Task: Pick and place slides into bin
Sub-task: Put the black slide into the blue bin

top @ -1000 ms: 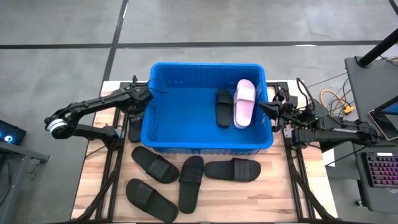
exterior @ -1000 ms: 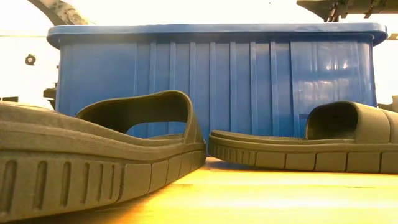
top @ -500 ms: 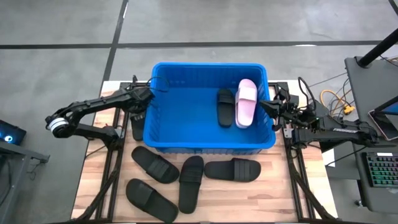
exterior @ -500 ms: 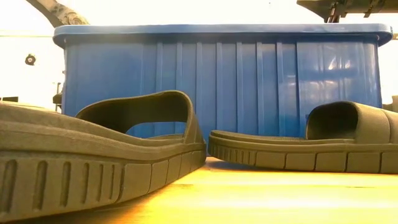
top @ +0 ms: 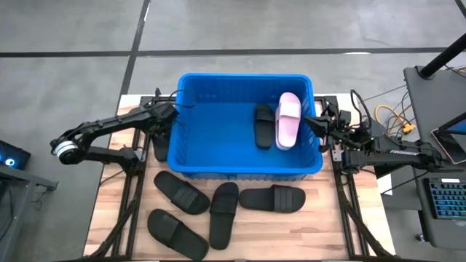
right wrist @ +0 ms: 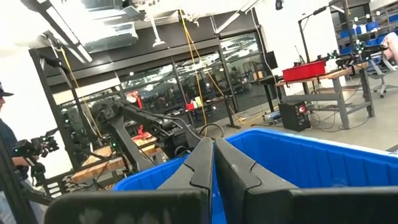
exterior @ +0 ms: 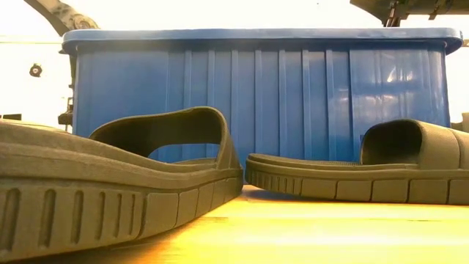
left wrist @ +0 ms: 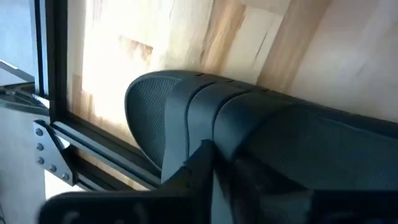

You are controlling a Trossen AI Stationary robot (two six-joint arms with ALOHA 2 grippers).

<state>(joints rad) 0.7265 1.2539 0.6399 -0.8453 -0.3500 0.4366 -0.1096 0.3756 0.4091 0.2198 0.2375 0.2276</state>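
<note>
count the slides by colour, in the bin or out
black slides: 6
pink slides: 2
total: 8

The high view looks straight down from above, taking in the whole wooden tabletop (top: 320,233), the blue bin (top: 242,173) and both arms. The low view sits at tabletop height, very near 2 black slides (exterior: 110,183), and faces level across them to the bin's (exterior: 256,95) front wall; both views share that wall and the slides before it. The left wrist view looks down past the left claw (left wrist: 211,158), close on a black slide (left wrist: 249,130) lying on the tabletop's (left wrist: 186,37) edge. The right wrist view looks forward past the right claw (right wrist: 214,158), over the bin's (right wrist: 311,155) rim, into the room beyond, where a person (right wrist: 9,149) stands at the edge.
</note>
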